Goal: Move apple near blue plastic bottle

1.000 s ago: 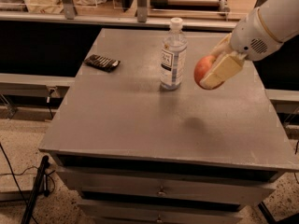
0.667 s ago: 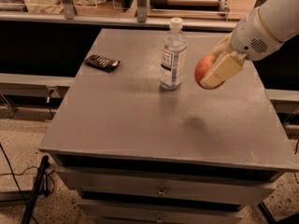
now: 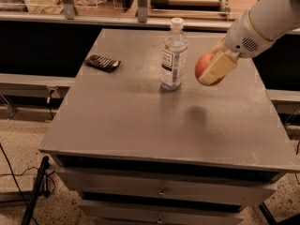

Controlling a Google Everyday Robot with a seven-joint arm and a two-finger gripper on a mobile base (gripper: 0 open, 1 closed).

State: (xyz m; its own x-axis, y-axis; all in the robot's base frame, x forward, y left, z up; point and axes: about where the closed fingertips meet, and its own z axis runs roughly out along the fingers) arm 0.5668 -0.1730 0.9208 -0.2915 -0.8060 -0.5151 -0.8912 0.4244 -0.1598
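The blue plastic bottle stands upright on the grey table, near its back middle, with a white cap and a white label. My gripper reaches in from the upper right and is shut on the red-orange apple. It holds the apple above the table, just right of the bottle and about level with its lower half. A cream finger covers the apple's right side. The apple's shadow lies on the table in front of it.
A flat dark striped packet lies at the table's back left. Drawers run under the table's front edge. A counter with shelving stands behind the table. A cable and stand leg are on the floor at the lower left.
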